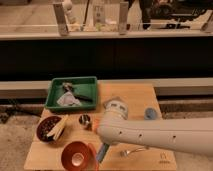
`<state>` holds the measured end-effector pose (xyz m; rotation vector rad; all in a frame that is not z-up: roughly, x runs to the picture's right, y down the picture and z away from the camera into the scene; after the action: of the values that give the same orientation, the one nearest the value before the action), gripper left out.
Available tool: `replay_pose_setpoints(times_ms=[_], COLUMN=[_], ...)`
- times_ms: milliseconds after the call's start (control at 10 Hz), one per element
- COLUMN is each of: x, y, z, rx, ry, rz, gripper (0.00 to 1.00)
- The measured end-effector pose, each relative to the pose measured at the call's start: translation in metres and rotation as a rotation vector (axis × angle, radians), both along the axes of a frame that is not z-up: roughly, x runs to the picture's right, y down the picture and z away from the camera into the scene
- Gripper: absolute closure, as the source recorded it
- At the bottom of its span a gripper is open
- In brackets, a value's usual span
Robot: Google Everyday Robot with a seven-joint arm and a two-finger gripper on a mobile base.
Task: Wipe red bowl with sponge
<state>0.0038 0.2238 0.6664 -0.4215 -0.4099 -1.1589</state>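
The red bowl (76,156) sits at the front left of the wooden table, glossy with a pale centre. The blue sponge (102,153) hangs tilted in my gripper just right of the bowl, off the table, under the end of my white arm (150,132). My gripper (101,146) is at the top of the sponge, mostly hidden by the arm's bulky wrist. The arm reaches in from the right edge across the table's front half.
A dark maroon bowl (50,129) with pale sticks sits left of centre. A green tray (89,82) with clutter stands at the back left. A small metal cup (85,120), a light-blue cup (151,113) and a fork (131,150) are also on the table (135,95).
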Motion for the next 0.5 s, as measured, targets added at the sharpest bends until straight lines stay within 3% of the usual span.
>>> replay_pose_setpoints(times_ms=[500], x=[-0.109], y=[-0.008], z=[-0.012], rx=[0.05], ry=[-0.191], rz=[-0.122], gripper=[0.67])
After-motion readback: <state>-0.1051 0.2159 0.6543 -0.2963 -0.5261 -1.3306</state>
